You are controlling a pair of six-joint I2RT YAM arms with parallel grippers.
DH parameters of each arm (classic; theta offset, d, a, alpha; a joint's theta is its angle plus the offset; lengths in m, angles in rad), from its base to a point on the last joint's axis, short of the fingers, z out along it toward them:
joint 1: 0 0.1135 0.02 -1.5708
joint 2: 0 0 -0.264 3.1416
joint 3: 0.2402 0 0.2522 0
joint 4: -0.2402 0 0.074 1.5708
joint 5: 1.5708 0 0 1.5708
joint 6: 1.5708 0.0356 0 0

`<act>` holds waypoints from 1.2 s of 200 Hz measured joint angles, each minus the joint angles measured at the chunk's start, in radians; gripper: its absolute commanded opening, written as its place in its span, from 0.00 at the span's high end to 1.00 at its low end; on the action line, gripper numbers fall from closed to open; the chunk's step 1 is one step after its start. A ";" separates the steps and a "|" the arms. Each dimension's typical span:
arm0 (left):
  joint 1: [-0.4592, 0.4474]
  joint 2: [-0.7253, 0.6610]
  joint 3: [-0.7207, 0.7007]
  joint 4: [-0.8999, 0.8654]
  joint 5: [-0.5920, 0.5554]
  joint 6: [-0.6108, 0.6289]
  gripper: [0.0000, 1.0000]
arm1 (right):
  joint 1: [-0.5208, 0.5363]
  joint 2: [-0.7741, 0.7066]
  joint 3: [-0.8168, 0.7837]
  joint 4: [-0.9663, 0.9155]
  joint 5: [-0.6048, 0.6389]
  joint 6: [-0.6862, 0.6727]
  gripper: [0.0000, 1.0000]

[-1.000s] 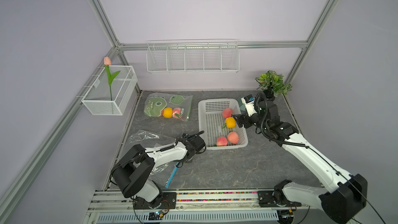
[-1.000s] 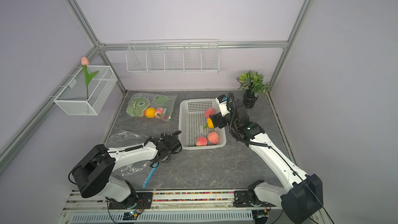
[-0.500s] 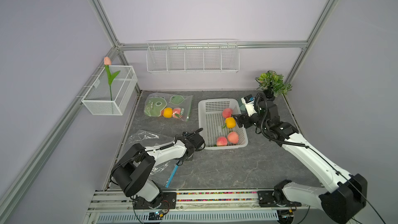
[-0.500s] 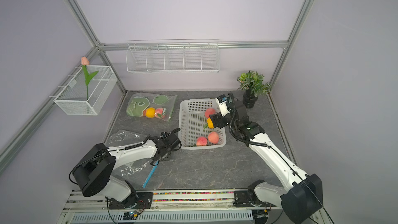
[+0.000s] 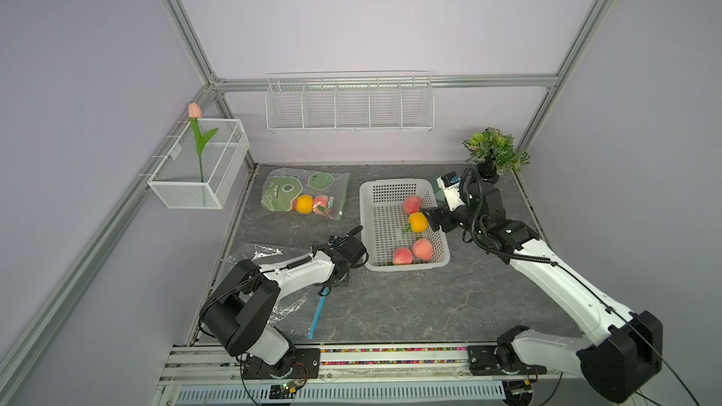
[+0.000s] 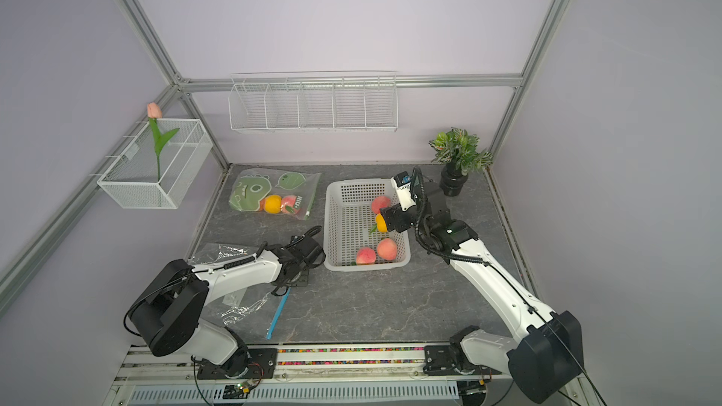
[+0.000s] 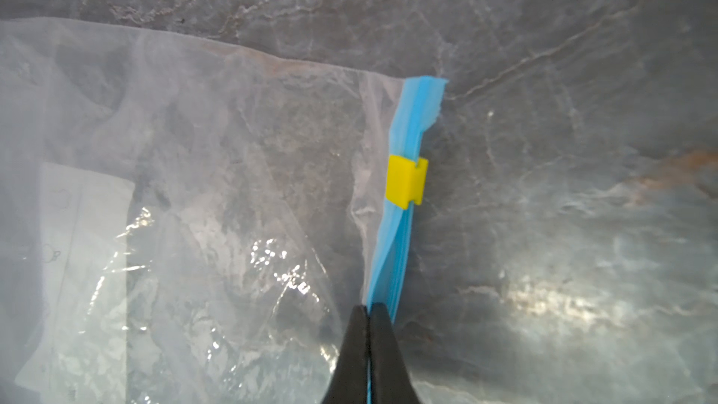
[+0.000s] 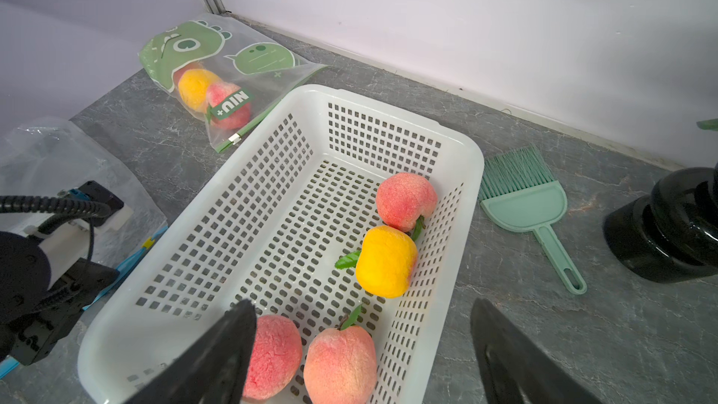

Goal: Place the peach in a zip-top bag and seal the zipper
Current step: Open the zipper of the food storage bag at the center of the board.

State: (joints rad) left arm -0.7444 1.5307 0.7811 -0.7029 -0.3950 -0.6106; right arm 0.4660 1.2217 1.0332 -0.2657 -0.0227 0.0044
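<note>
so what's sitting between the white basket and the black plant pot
A mint-green hand brush lies flat on the table there, bristles by the basket rim. Clearest in the right wrist view; the right arm mostly hides that spot in both top views.

Both top views are bright, evenly lit from above and sharp, with only faint soft shadows beneath the arms on the counter [image 5: 390, 306]. The left wrist view is hazy: white glare flecks the clear zip-top bag [image 7: 194, 246], a pale sheen lies on the stone, and the left claw [image 7: 368, 307] is blurred. The right wrist view is crisp; only the right claw [image 8: 361, 305] looks soft.
</note>
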 measured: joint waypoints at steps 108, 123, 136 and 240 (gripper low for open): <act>0.046 -0.290 0.103 -0.072 0.061 -0.010 1.00 | 0.027 0.089 0.029 0.010 -0.159 0.033 0.13; 0.069 -0.345 0.104 -0.085 0.080 -0.010 1.00 | 0.064 0.135 0.048 0.020 -0.191 0.050 0.14; 0.089 -0.396 0.104 -0.090 0.099 -0.010 1.00 | 0.111 0.183 0.074 0.027 -0.217 0.064 0.16; 0.169 -0.508 0.162 -0.038 0.273 -0.037 1.00 | 0.373 0.507 0.312 0.077 -0.405 0.227 0.34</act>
State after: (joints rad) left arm -0.5751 1.0225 0.9428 -0.7410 -0.1219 -0.6479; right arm 0.8391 1.7287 1.3449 -0.1886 -0.4274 0.2317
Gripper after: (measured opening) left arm 0.046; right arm 0.680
